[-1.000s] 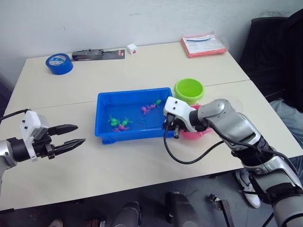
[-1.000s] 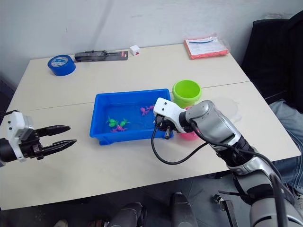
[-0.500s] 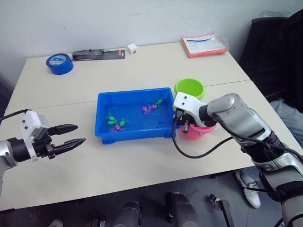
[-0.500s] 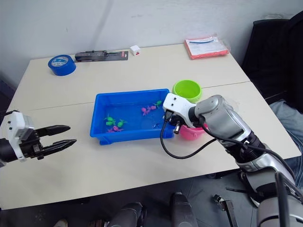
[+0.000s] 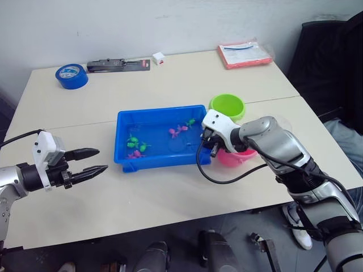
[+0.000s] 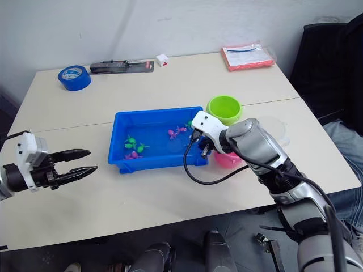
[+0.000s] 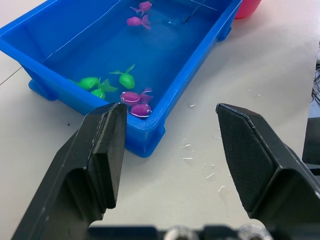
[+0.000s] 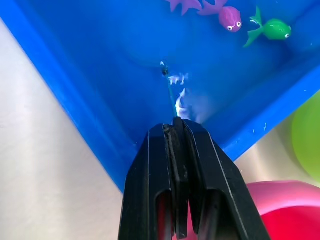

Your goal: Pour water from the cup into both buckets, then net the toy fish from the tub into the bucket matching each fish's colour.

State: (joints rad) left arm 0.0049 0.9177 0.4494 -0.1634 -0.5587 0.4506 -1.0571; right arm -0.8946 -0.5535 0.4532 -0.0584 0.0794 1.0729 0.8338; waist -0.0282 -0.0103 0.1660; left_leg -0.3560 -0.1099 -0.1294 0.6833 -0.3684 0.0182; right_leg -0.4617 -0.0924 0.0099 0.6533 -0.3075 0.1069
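- Fish (image 7: 131,97), pink and green, floated in the blue tub (image 5: 126,163) at mid-desk (image 5: 170,73).
- Right claw (image 5: 208,148) hung over the tub's right end, clenched on the net's thin handle (image 8: 170,92), which dipped into the water.
- Green bucket (image 5: 226,107) and pink bucket (image 5: 235,157) stood just right of the tub.
- Left claw (image 5: 93,161) hovered left of the tub, spread and empty.

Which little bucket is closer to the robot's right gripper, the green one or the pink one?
The small round pink plastic bucket: it sits right beside the right gripper, partly hidden by the wrist. The lime green bucket stands farther back.
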